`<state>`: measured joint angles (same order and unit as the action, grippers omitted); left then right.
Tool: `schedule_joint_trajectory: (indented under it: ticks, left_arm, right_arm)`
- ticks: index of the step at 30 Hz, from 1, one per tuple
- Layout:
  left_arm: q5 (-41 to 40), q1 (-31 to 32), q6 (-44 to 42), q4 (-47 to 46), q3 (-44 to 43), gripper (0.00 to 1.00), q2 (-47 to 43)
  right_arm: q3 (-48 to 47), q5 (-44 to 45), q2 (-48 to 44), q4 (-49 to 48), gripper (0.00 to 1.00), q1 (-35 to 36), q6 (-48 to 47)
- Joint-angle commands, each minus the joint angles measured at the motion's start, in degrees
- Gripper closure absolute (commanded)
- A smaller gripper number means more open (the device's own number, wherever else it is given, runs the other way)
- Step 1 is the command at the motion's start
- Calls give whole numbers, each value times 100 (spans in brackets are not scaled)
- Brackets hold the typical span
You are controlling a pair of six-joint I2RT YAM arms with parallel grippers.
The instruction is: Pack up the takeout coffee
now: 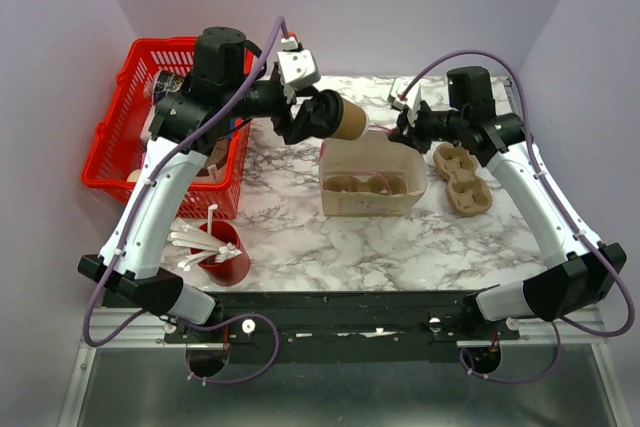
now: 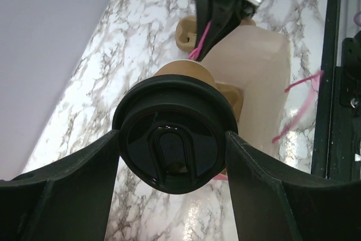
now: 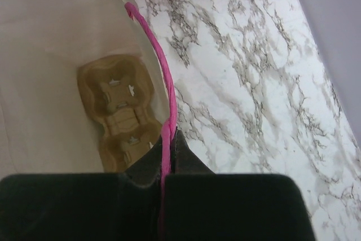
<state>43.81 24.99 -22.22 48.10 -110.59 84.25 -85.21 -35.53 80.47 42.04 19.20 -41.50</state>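
Fingers point(image 2: 67, 184) of the left hand point(image 2: 172, 139) stand wide on either side of the black lid of the takeout coffee point(image 1: 352, 119), holding the cup tipped on its side in the air just beyond the far left corner of the cream bag point(image 1: 370, 203). Across the bag, the right hand point(image 3: 169, 146) is pinched tight on its pink handle point(image 3: 161, 55). A pulp carrier point(image 3: 121, 111) lies inside the bag. On the bench point(image 1: 300, 237), a second carrier point(image 1: 462, 179) sits right of the bag; a red basket point(image 1: 150, 57) and a red cup of white sticks point(image 1: 228, 259) stand at the left.
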Motion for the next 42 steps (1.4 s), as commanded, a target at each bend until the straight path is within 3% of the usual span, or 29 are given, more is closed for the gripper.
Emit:
schedule_joint_trajectory:
  ticks: [1, 13, 23, 31, 36, 42]
  left_arm:
    - [172, 444, -475, 252, -113, 100, -242]
    - [-574, 1016, -1829, 1017, -156, 100, 504]
    - [-1260, 1561, -2023, 851, -368, 100, 1278]
    - [-2059, 1772, -2480, 175, 607, 100, 1068]
    - [-2491, 1851, -2744, -1027, 1906, 100, 568]
    - [-2483, 1860, -3086, -1504, 2269, 100, 470]
  right_arm:
    - [48, 230, -40, -319, 100, 57, 255]
    - [215, 828, -198, -890, 99, 189, 563]
    - [461, 1706, -321, -1883, 100, 444, 923]
    - [645, 1777, -478, -2007, 99, 506, 1179]
    - [1646, 1637, -1076, -2911, 99, 602, 1240]
    - [1797, 1365, -1112, -2701, 100, 620, 1372]
